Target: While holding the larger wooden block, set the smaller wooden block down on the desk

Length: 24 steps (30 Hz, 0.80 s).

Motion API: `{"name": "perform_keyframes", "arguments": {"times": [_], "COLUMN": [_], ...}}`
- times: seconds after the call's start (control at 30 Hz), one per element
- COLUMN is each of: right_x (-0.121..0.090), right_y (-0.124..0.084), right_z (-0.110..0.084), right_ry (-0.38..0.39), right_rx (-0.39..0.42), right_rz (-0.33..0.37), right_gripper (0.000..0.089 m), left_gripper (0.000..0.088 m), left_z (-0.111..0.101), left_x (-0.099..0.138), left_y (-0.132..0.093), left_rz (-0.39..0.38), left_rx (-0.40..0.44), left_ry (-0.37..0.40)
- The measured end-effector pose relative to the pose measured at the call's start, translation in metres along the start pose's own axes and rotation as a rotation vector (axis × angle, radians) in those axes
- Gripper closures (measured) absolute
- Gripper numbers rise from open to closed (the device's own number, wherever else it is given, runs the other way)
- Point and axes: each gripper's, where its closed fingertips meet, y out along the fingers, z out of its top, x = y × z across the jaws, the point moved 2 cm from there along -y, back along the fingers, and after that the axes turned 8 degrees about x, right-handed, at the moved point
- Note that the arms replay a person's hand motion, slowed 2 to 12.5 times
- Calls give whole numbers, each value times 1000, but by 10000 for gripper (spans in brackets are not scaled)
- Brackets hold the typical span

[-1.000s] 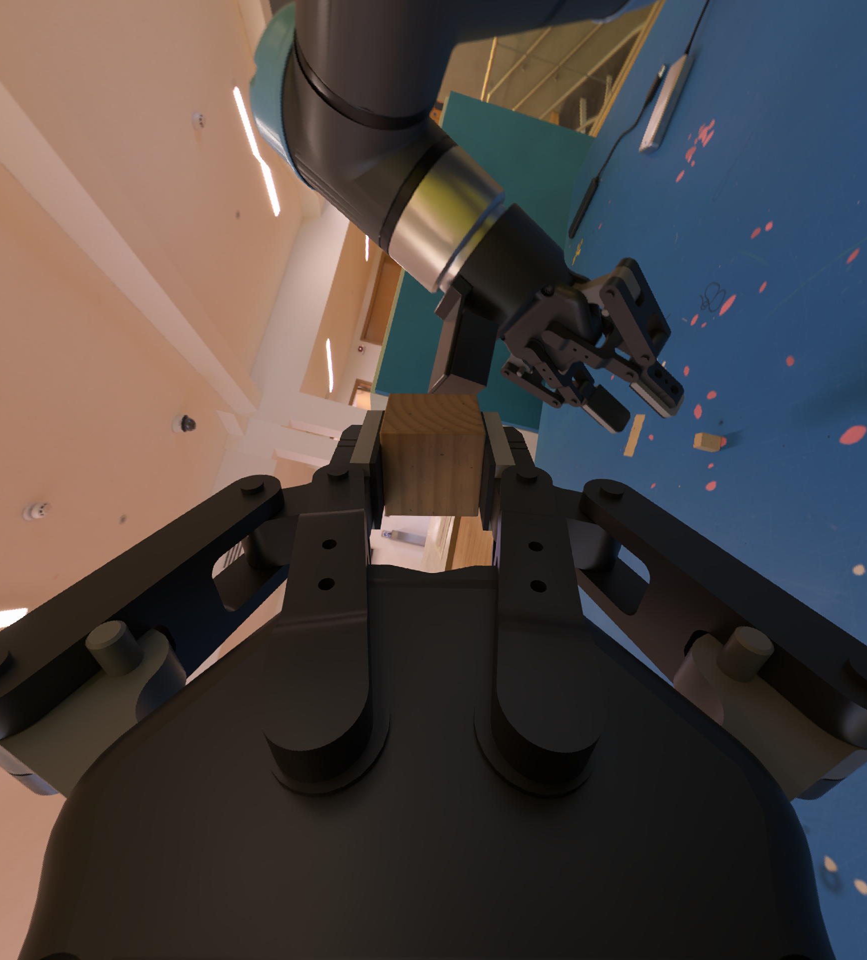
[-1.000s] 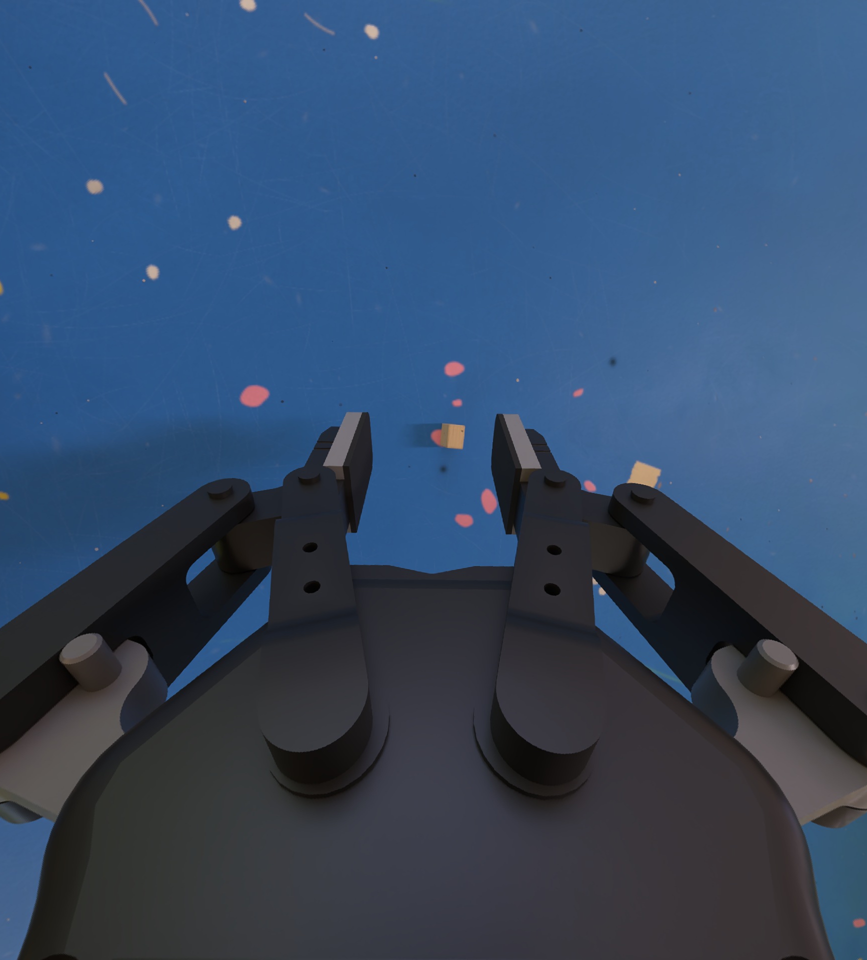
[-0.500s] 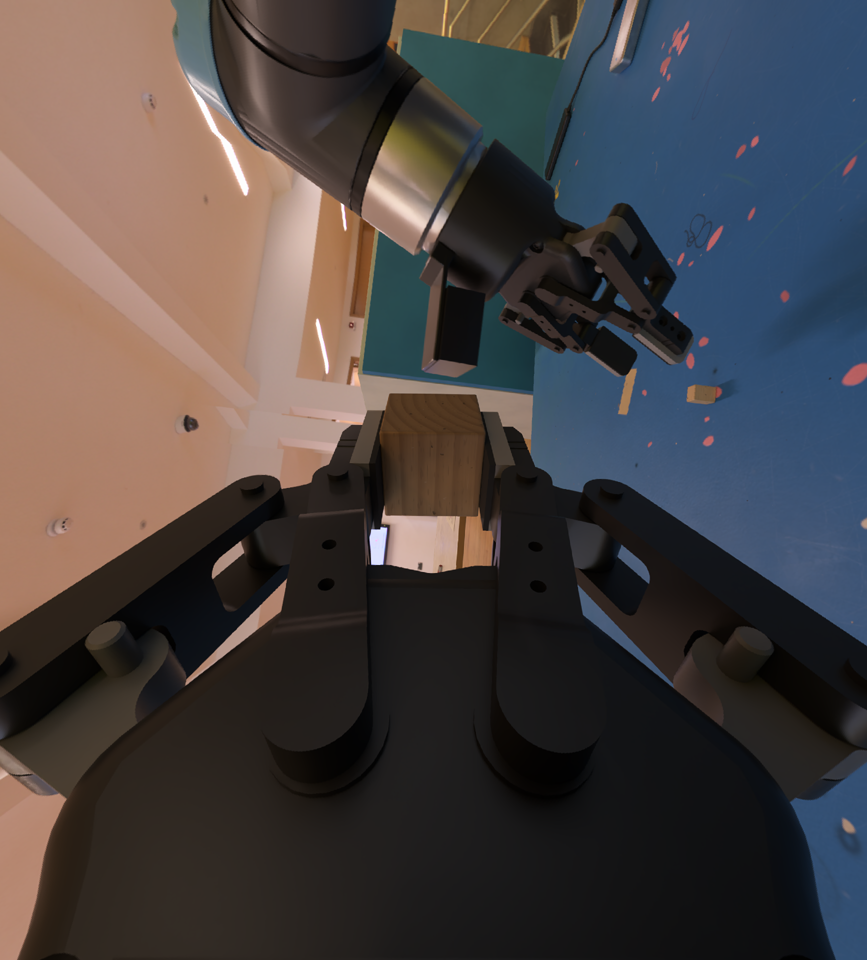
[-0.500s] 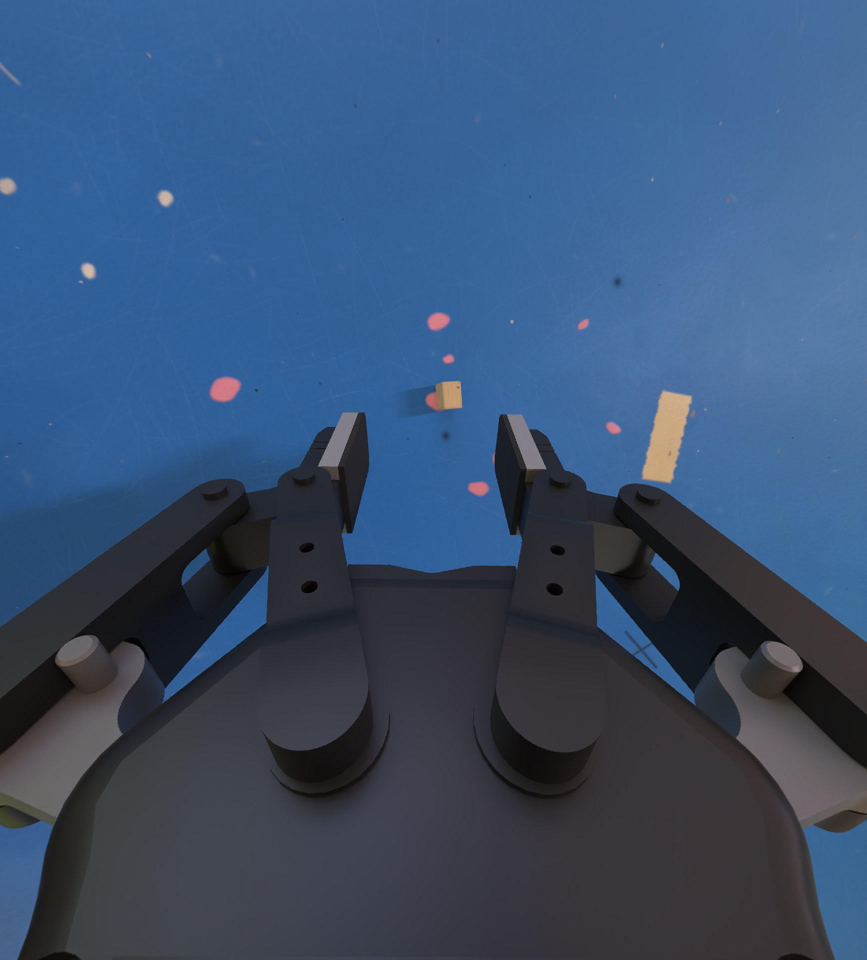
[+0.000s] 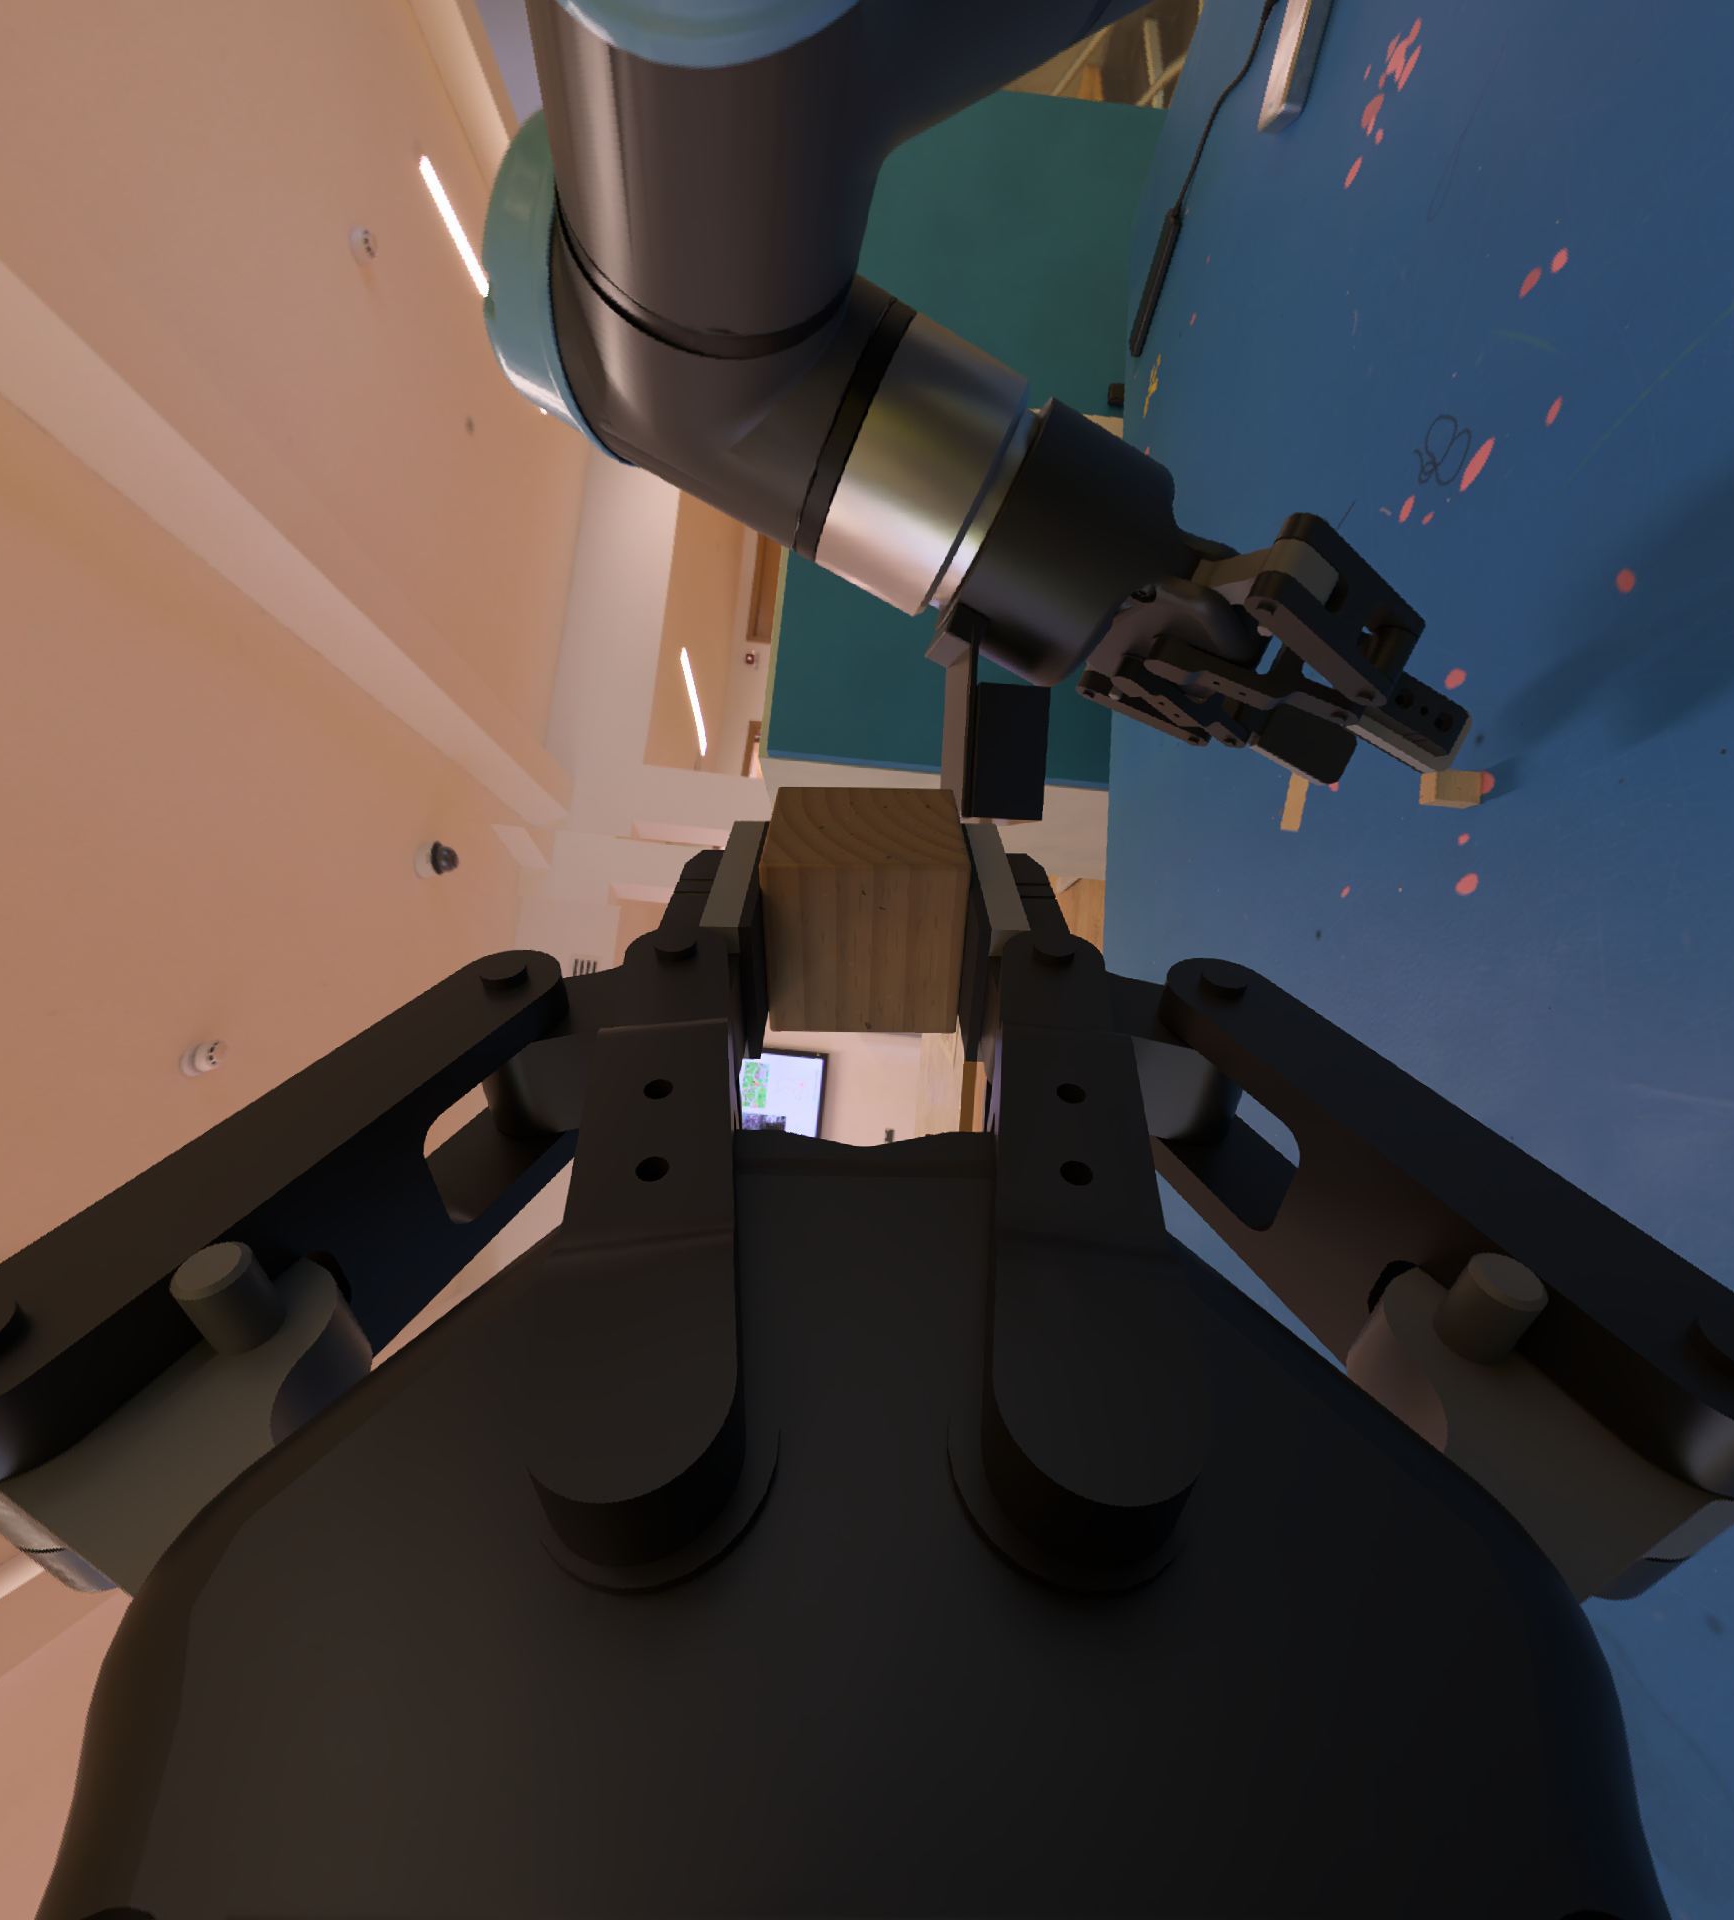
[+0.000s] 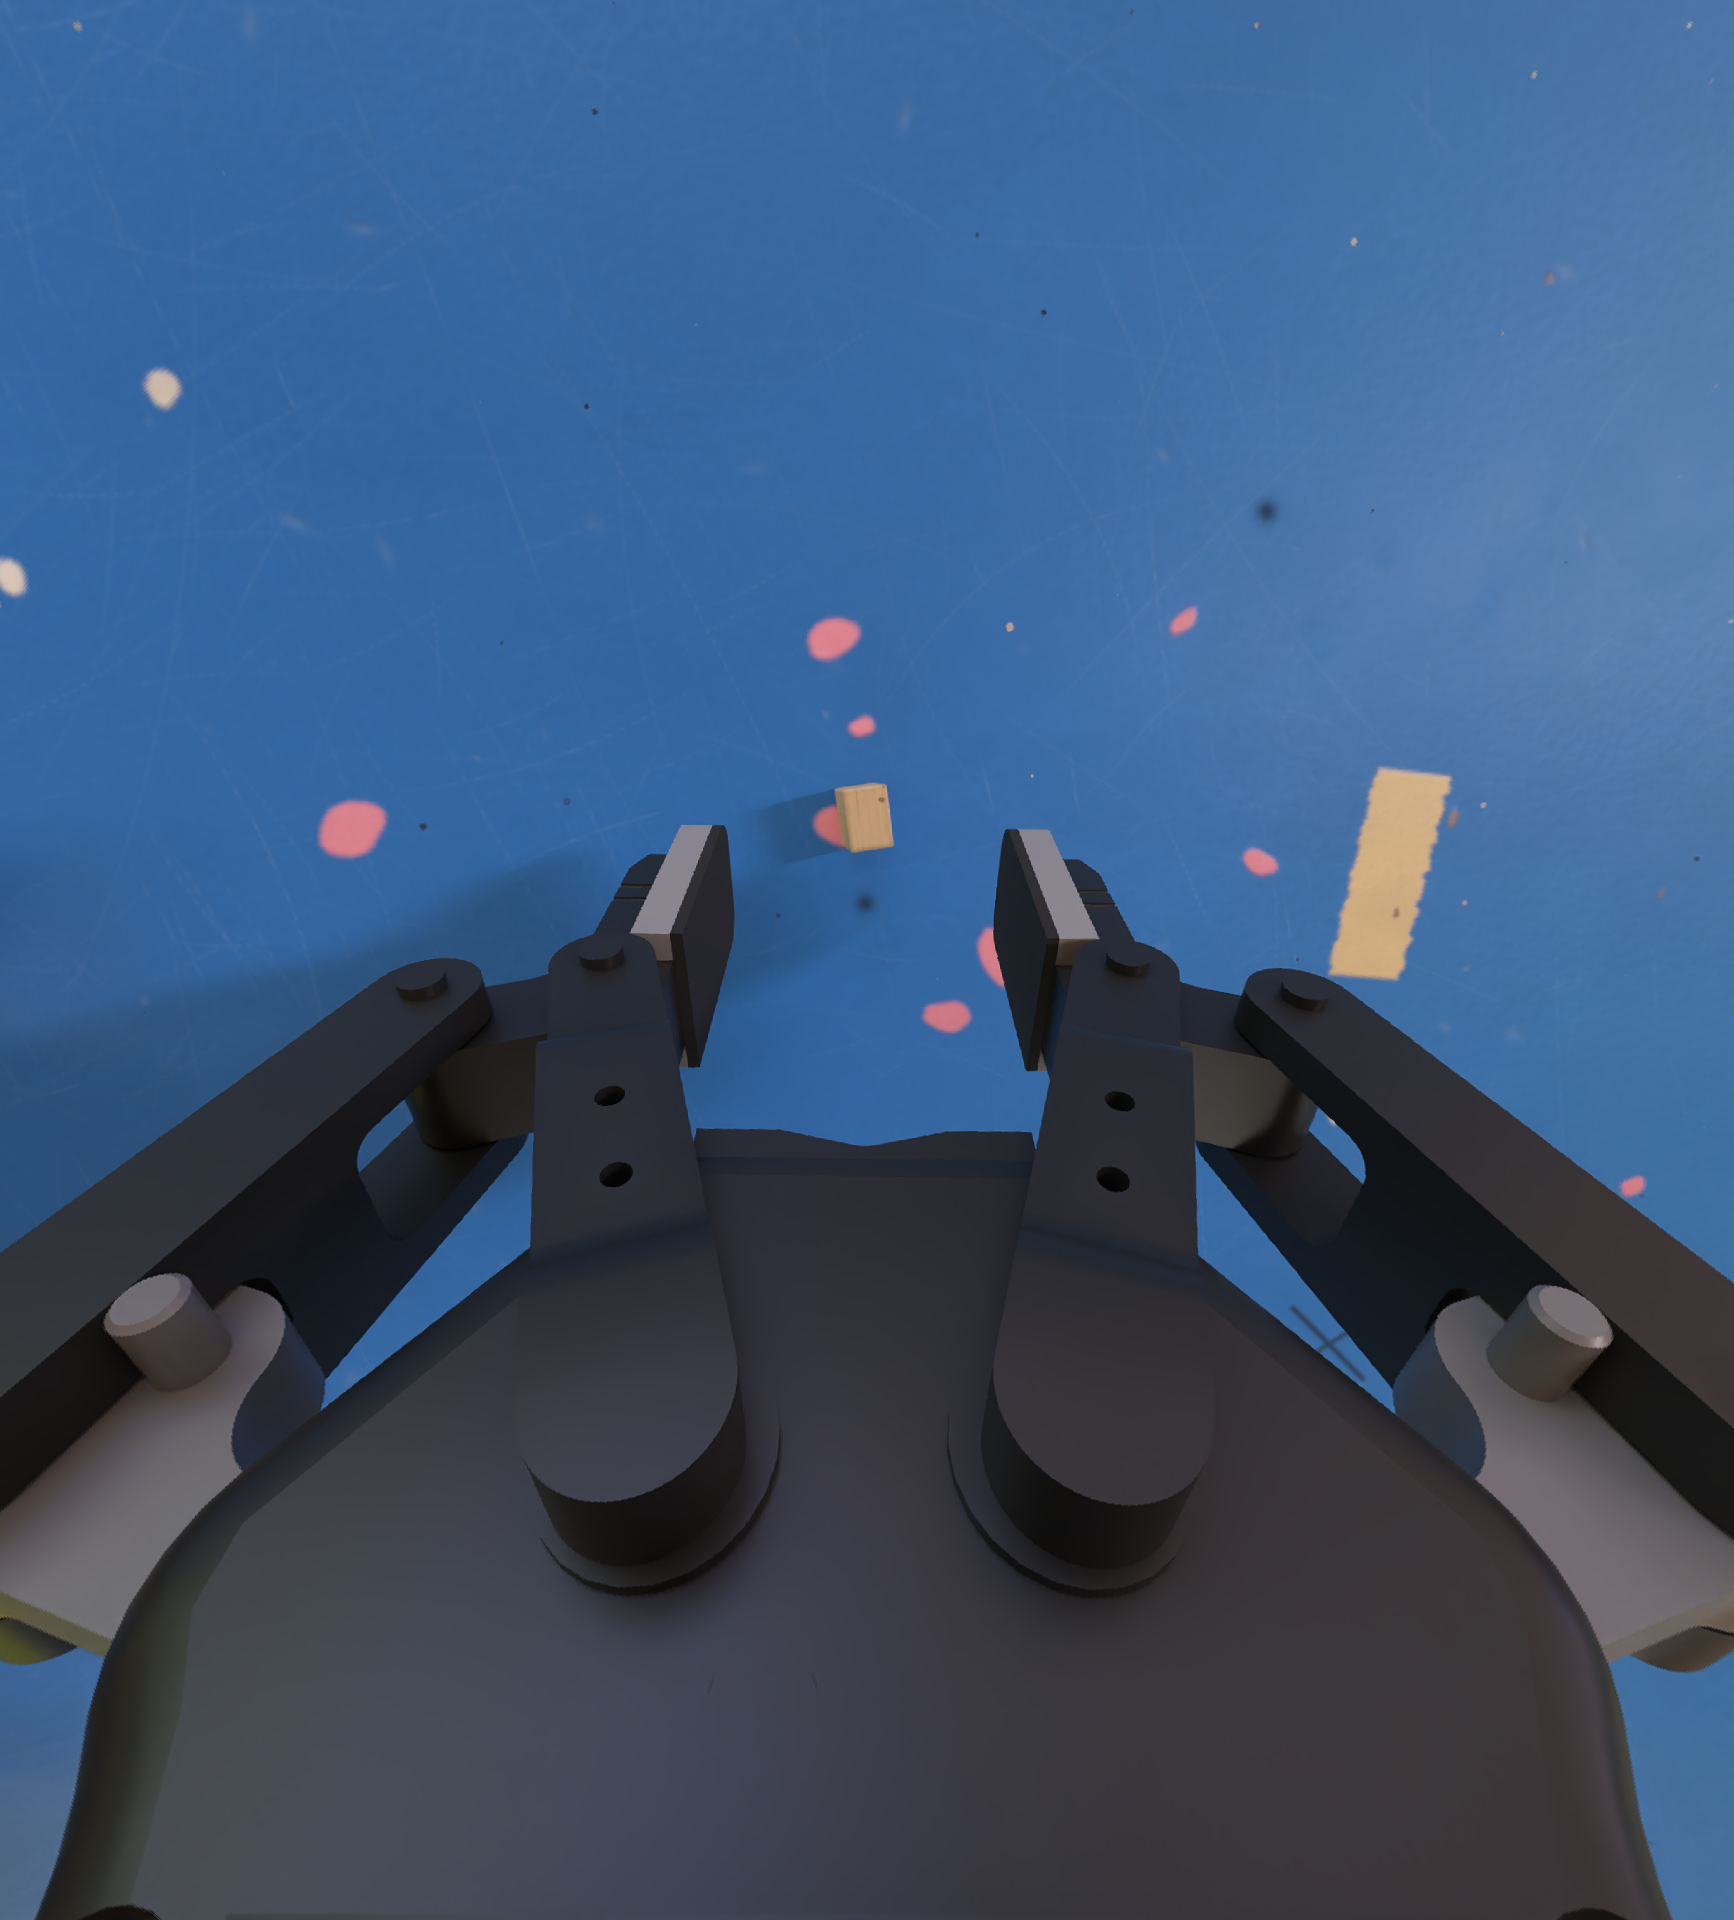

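Observation:
My left gripper [image 5: 863,862] is shut on the larger wooden block [image 5: 863,914] and holds it in the air, clear of the blue desk [image 5: 1569,1039]. The smaller wooden block [image 6: 864,817] lies on the desk [image 6: 842,312], just beyond my right gripper [image 6: 863,914], which is open and empty above it. In the left wrist view the right gripper [image 5: 1382,748] hangs close over the small block [image 5: 1447,788].
A tan strip of tape [image 6: 1391,873] lies on the desk right of the small block; it also shows in the left wrist view [image 5: 1294,802]. Pink and pale paint spots dot the desk. A dark cable and grey bar [image 5: 1284,62] lie at its far end.
The right gripper has moved closer to the small block, which stays on the desk, and its fingers stand slightly wider. The left gripper's view has shifted while it keeps hold of the large block.

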Motion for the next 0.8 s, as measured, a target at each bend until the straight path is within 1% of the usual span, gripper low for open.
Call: {"name": "perform_keyframes", "arguments": {"times": [0.2, 0.5, 0.8], "right_x": [4, 5, 5], "right_y": [8, 17, 20], "right_z": [-1, -2, 0], "right_ry": [69, 153, 196], "right_rx": [-5, -3, 1], "right_rz": [40, 112, 163], "right_gripper": [445, 451, 457], "left_gripper": [589, 589, 589], "left_z": [1, 0, 2], "left_x": [1, 4, 6], "left_y": [-1, 1, 3], "left_rz": [13, 5, 0], "left_rx": [9, 14, 28], "left_ry": [11, -6, -19]}}
